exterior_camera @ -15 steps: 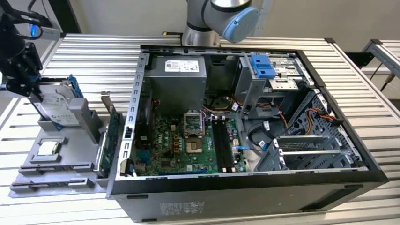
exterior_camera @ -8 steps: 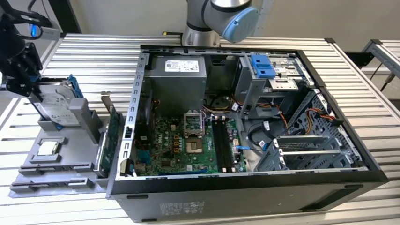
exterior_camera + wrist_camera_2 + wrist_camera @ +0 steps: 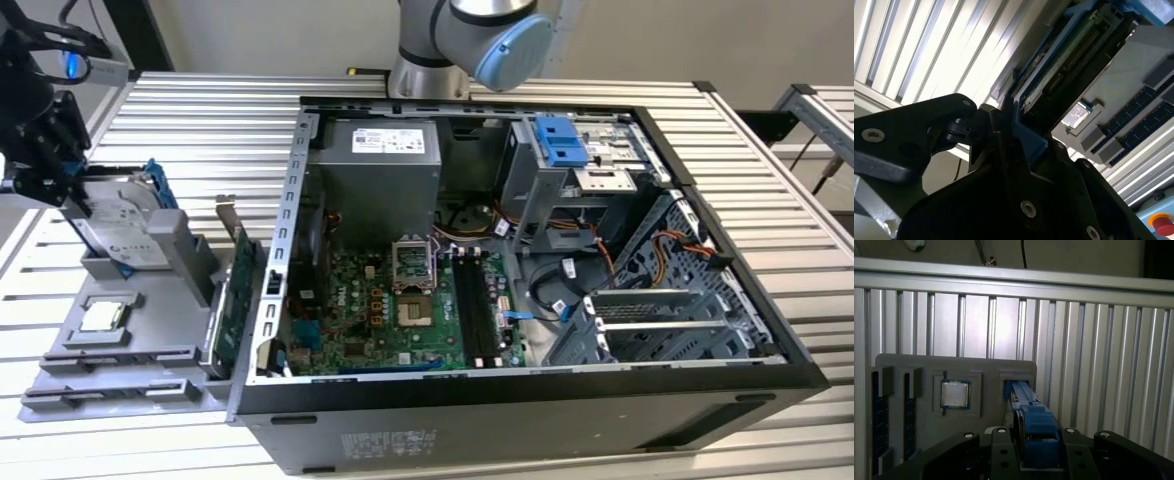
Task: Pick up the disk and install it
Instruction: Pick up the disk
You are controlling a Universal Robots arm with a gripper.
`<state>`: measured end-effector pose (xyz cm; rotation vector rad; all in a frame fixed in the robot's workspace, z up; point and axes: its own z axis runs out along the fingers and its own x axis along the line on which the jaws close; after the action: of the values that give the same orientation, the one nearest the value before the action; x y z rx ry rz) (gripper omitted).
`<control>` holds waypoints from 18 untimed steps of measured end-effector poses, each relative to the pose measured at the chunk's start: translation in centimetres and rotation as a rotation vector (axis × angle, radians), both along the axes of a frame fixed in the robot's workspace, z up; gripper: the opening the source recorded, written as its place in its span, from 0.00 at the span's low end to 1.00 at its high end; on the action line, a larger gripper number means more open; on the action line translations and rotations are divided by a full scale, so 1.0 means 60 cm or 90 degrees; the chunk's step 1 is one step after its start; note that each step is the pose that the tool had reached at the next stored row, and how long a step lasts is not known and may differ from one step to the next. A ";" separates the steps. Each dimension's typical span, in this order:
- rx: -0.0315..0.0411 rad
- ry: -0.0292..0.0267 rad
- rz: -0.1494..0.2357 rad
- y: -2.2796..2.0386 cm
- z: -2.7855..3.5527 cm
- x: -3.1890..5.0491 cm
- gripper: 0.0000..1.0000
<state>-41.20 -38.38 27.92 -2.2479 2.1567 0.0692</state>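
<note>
Exterior view: an open desktop computer case (image 3: 534, 250) lies on a slatted metal table (image 3: 200, 110). At the exterior view's left, the black gripper (image 3: 67, 190) holds the disk (image 3: 123, 238), a silver hard drive with blue rails. The disk is tilted, its lower end at a slot in a grey parts tray (image 3: 120, 375), near a processor chip (image 3: 104, 317). In the first wrist view the fingers (image 3: 1002, 445) look clenched on the drive's blue rail. Pickup appears begun; the disk sits well apart from the case, so installing is not yet done.

The exterior view looks steeply down over the open computer case (image 3: 507, 425), with the grey tray (image 3: 160, 345) at the exterior view's left. Both wrist views ride close by the gripper (image 3: 1036, 436), sharing the disk (image 3: 1023, 392) and processor chip (image 3: 955, 393).
</note>
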 end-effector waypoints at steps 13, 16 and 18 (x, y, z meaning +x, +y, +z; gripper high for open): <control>0.0000 -0.0001 0.000 0.0000 0.025 0.000 0.00; -0.0005 -0.0001 0.000 0.0000 0.023 0.000 0.00; -0.0006 0.0000 0.000 0.0000 0.023 0.000 0.00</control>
<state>-41.20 -38.38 29.29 -2.2483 2.1572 0.0682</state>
